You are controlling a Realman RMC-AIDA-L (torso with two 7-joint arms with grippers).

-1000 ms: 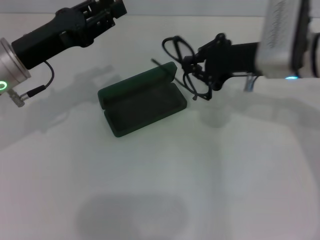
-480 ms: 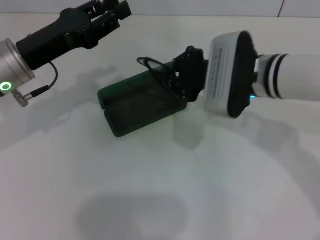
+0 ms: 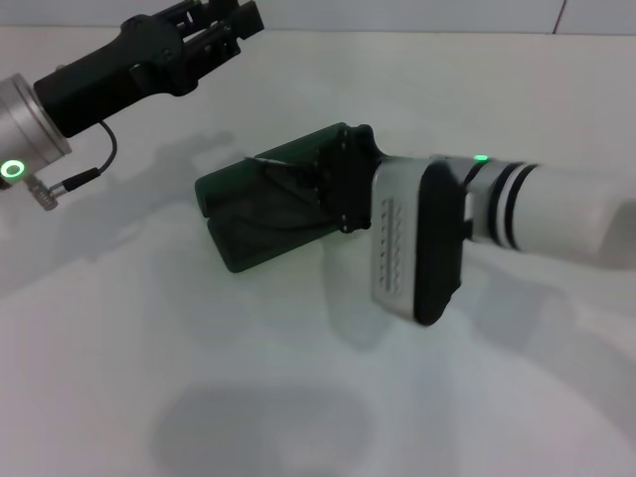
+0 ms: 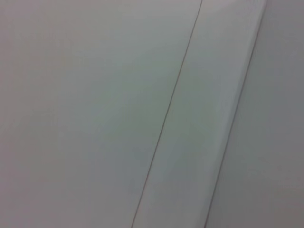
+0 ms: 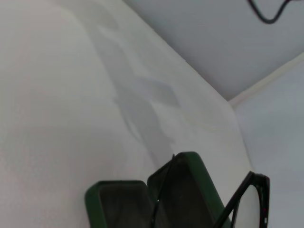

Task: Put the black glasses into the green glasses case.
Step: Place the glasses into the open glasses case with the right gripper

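Observation:
The green glasses case (image 3: 238, 253) lies open in the middle of the white table, its dark inside facing up. My right gripper (image 3: 336, 187) reaches in from the right and hangs low over the case's right end, shut on the black glasses (image 3: 274, 171). Their thin frame and temple arms slant down over the open case. The right wrist view shows the open case (image 5: 189, 160) with the glasses' frame (image 5: 253, 189) above its edge and a temple arm reaching inside. Whether the glasses touch the lining is hidden. My left gripper (image 3: 224, 22) is raised at the far left, open and holding nothing.
The white table (image 3: 298, 397) spreads all around the case. A black cable (image 3: 94, 164) hangs from the left arm's wrist. The left wrist view shows only a pale wall with a seam (image 4: 166, 118).
My right arm has swung left and down, carrying the glasses from beside the case's right end to over its open inside. The left arm has hardly moved.

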